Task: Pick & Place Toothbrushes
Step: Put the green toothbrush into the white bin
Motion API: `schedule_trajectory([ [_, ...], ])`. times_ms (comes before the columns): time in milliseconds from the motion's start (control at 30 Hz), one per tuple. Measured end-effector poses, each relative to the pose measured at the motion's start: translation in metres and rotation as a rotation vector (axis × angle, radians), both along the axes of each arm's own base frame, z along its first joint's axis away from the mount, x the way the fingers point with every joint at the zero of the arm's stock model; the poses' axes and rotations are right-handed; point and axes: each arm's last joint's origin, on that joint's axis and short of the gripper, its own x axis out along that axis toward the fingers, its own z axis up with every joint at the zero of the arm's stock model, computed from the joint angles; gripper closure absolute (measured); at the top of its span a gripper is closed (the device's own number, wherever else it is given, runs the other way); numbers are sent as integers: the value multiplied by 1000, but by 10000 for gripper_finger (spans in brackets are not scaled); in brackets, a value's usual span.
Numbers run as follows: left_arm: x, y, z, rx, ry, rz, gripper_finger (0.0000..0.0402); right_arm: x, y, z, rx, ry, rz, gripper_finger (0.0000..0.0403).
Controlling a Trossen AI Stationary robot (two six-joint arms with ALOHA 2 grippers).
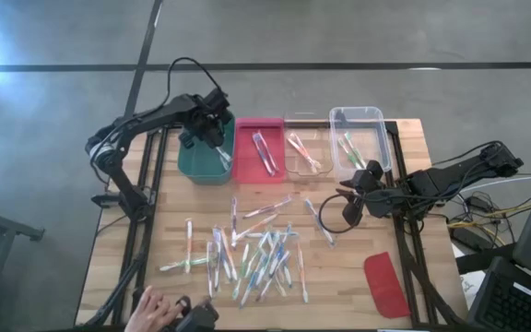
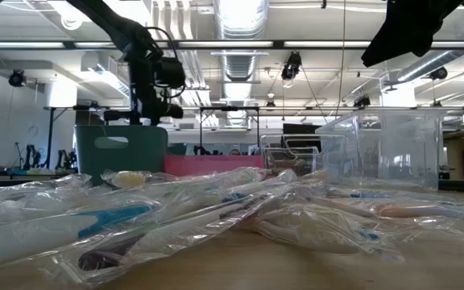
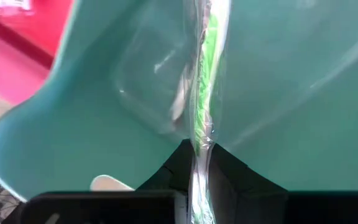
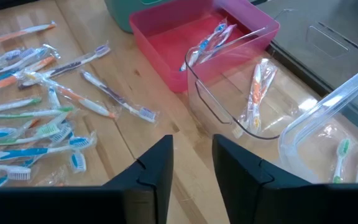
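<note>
My left gripper hangs over the teal bin, shut on a green toothbrush in a clear wrapper. The low view shows that gripper just above the bin's rim. Many wrapped toothbrushes lie flat in a loose pile on the wooden table. My right gripper is open above bare wood at the table's right, near the clear bins, with nothing between its fingers. My left gripper pinches the wrapped green toothbrush between its two fingers, at the wrapper's narrow part. The fingers point steeply down into the teal bin. The toothbrush runs on along the fingers and down into the bin; whether its far end touches the bin I cannot tell.
Beside the teal bin stand a pink bin and two clear bins, each with toothbrushes inside. A red lid lies near the right front. A person's hand rests at the table's near edge.
</note>
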Motion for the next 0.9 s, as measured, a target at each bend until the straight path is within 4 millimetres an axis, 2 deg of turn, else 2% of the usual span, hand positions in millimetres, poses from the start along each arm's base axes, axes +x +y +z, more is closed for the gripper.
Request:
schedule_trajectory([
  [167, -6, -5, -17, -13, 73, -40, 369, 0, 0, -3, -4, 10, 0, 320],
  [367, -11, -6, -37, 51, 131, -63, 369, -2, -1, -14, -13, 41, -2, 343],
  [600, -10, -8, -44, 37, 99, -75, 368, -2, -1, -18, -18, 53, -2, 357],
  [900, -9, -8, -51, 53, 56, -51, 337, -2, -1, -18, -18, 52, -2, 351],
])
